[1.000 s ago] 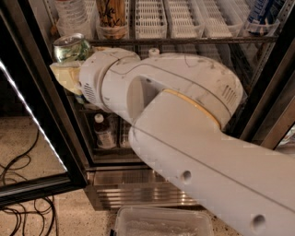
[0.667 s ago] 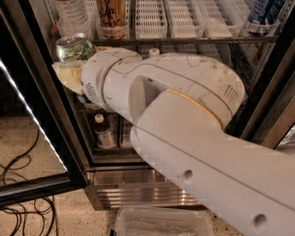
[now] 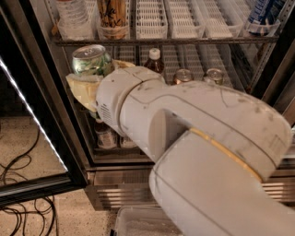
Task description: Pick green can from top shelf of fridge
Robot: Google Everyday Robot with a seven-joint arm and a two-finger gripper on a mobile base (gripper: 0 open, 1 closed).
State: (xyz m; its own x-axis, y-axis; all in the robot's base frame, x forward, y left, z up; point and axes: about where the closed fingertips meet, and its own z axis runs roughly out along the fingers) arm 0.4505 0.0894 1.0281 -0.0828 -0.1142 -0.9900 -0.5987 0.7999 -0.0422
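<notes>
The green can (image 3: 90,61), pale green with a shiny silver lid, is tilted in my gripper (image 3: 94,73) at the left of the fridge (image 3: 50,92), just below the top shelf (image 3: 184,40). The gripper's cream fingers (image 3: 83,90) close around the can's lower part. My big white arm (image 3: 193,133) fills the middle and right of the view and hides much of the lower racks.
On the top shelf stand a clear water bottle (image 3: 73,16), a tan-gold can (image 3: 113,16) and a blue can (image 3: 263,13) in white lane trays. Below are a brown bottle (image 3: 155,60) and two cans (image 3: 183,76). The glass door (image 3: 32,110) is open at left; cables (image 3: 18,184) lie on the floor.
The gripper with the green can has moved down and to the right, away from the top shelf's left end.
</notes>
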